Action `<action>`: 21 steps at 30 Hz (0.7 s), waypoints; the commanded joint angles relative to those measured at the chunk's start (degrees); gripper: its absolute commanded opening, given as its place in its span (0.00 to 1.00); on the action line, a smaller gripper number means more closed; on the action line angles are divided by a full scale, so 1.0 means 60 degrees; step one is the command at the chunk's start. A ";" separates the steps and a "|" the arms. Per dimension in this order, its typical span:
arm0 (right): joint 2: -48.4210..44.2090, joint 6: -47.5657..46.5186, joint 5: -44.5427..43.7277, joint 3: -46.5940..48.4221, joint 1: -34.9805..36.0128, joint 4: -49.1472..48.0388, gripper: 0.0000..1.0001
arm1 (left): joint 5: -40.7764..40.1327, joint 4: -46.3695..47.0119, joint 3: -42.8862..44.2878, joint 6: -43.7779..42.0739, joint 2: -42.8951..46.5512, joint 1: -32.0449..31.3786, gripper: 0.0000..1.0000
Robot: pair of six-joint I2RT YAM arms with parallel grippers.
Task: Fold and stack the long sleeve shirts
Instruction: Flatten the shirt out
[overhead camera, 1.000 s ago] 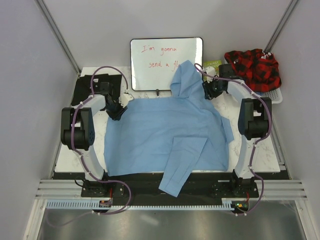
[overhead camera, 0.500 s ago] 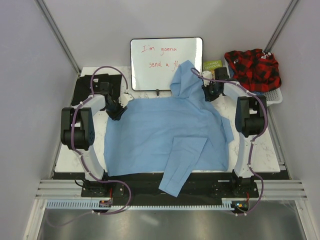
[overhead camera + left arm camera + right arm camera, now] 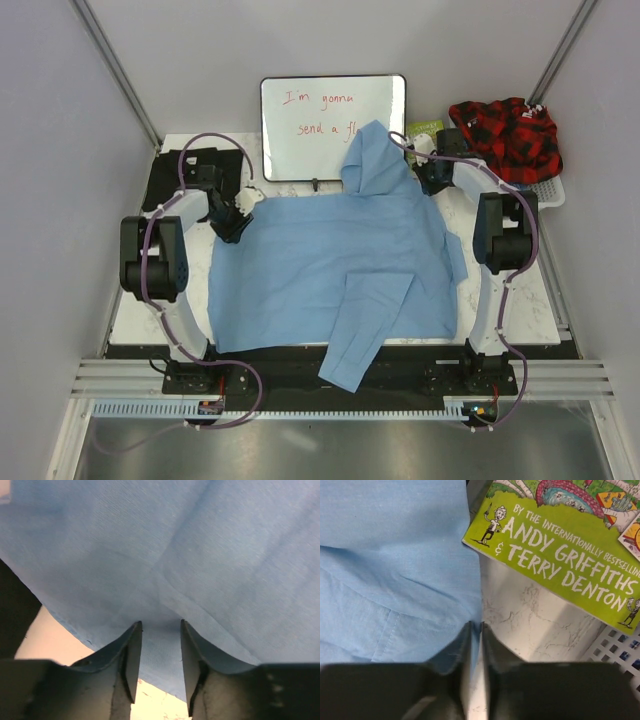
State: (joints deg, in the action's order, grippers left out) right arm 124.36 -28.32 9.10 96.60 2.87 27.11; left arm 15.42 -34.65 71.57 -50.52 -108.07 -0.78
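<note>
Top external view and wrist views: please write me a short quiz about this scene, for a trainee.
1. True or false: in the top view the light blue shirt hides the lower right corner of the whiteboard.
2. The cover of the green book names: A) Andy Griffiths B) Roald Dahl C) no author.
3. Whose fingers stand wider apart, those of the left gripper or of the right gripper?
Key: 1 true; 2 A; 3 left.
</note>
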 commanded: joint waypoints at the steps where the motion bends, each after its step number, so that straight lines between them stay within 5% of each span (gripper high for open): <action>1: -0.0715 0.0031 0.0121 0.0322 0.0019 0.0080 0.38 | 0.1235 -0.0786 -0.0107 -0.0221 0.1500 0.0115 0.48; 5: -0.1752 0.0250 0.0707 0.0161 0.0048 0.0622 0.52 | 0.2742 -0.1474 -0.0282 -0.0369 0.3111 -0.0877 0.59; 10: -0.2955 0.0676 0.1601 -0.0730 0.0121 0.1266 0.53 | 0.3815 -0.1359 -0.0912 -0.0035 0.4345 -0.3235 0.68; 16: -0.3880 0.1203 0.2262 -0.2343 0.0356 0.1487 0.49 | 0.4330 0.0105 0.0021 0.1782 0.2385 -0.6690 0.73; 21: -0.3953 0.1248 0.2379 -0.3119 0.0356 0.1633 0.48 | 0.4008 0.0443 0.1093 0.2136 0.0380 -0.7882 0.73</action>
State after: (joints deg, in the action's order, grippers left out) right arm 100.60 -22.44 20.84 81.32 5.17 34.39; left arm 38.46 -35.00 72.60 -42.70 -99.79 -44.14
